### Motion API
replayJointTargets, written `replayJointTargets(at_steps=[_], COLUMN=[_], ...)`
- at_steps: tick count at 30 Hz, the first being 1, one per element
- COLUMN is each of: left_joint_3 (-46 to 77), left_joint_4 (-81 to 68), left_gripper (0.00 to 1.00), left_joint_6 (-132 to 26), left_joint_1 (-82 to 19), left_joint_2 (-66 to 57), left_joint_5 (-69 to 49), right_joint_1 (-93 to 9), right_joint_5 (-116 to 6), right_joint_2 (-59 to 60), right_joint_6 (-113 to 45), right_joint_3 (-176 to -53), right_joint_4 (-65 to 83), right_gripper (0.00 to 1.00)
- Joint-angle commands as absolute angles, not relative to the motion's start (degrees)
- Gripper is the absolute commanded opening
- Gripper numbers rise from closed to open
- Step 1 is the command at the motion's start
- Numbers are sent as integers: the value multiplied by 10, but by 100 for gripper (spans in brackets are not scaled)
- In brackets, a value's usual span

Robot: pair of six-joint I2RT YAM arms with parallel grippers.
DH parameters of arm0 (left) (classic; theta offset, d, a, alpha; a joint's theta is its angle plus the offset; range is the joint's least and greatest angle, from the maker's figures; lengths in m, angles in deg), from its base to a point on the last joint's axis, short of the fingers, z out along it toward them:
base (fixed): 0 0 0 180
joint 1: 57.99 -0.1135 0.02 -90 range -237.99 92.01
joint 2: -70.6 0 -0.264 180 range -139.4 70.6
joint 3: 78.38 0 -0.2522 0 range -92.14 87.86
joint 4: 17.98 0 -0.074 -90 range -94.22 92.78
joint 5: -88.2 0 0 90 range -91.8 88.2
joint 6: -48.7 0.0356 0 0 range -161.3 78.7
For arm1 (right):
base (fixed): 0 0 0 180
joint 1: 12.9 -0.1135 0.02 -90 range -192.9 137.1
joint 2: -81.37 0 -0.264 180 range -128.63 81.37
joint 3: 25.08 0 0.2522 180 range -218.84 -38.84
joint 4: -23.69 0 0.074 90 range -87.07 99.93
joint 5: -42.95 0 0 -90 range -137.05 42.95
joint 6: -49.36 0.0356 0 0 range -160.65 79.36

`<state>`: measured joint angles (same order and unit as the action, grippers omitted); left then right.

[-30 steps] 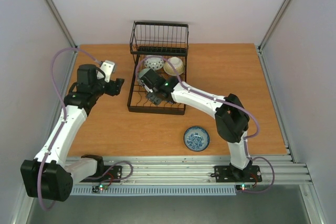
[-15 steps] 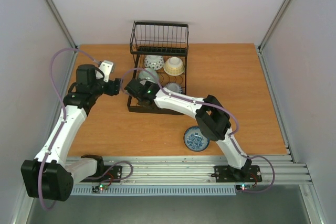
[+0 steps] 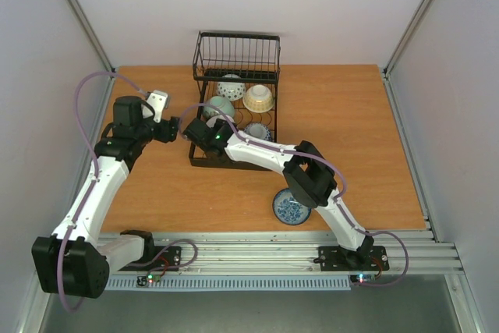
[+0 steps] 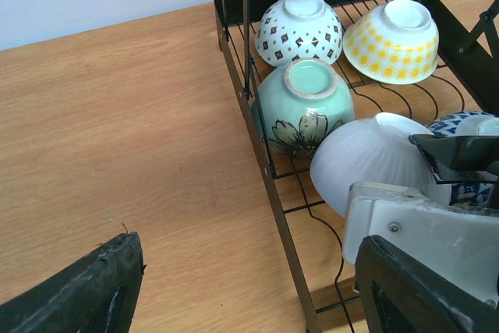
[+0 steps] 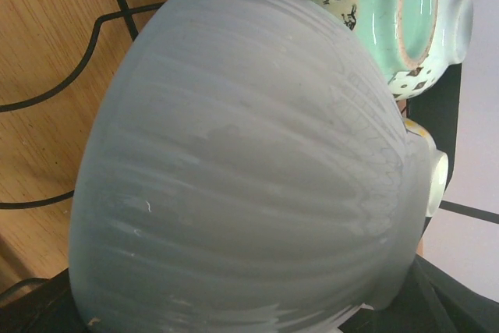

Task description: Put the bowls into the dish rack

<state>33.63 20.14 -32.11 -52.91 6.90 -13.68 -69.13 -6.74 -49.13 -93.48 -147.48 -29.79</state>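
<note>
1. Presently, the white bowl (image 5: 242, 169) is gripped by the right gripper (image 3: 195, 127), whose jaws are spread wide across it. The bowl's ribbed outside fills the right wrist view.
2. The white bowl is held tipped on its side inside the dish rack (image 4: 273, 193), close to the rack's left rail and toward its near-left corner. It appears to hang just above the wires, though its underside is hidden by the gripper.
3. The left gripper (image 3: 173, 127) is held wide open with nothing between its fingers. It is poised over the table (image 3: 351, 115), just outside the rack's left rail and facing the right gripper.
4. Just beyond the white bowl, the green bowl (image 4: 304, 103) is seen upside down against the left rail, with a flower painted on its side.
5. Near the rack's far end, by the taller basket section, the diamond-patterned bowl (image 4: 299, 29) and the yellow bowl (image 4: 391, 30) are set upside down side by side, the former on the left.
6. A blue-and-white bowl (image 3: 256, 129) is lodged toward the rack's right rail, partly hidden behind the white bowl in the left wrist view.
7. The rack is placed at about the middle of the table's far edge.
8. One blue-patterned bowl (image 3: 291, 207) is found outside the rack, open side up, close to the table's near edge and slightly covered by the right arm.
</note>
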Motion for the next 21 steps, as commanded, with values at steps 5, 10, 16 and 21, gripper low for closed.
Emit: replayJointTargets(at_steps=[5,10,16,21], left_joint_3=[343,342,342,342], left_joint_4=[163,164,165,165], left_gripper=[76,76,76,76], left_joint_6=[-326,-324,-323,-323], left_joint_1=[-528,-528,-528,-528], left_joint_2=[64,64,67,67], left_joint_5=[-151,-153,-153,-153], right_joint_1=[-697,-697,-698,-700], right_joint_5=[-77,-121,-160,-204], right_joint_2=[-490,-472,-453,-435], right_joint_6=[-928,-908,-896,-883], right_joint_3=[-1493,-1492,-1492,-1493], right_joint_4=[-301,-314,-325,-336], right_gripper=[73,90,99,99])
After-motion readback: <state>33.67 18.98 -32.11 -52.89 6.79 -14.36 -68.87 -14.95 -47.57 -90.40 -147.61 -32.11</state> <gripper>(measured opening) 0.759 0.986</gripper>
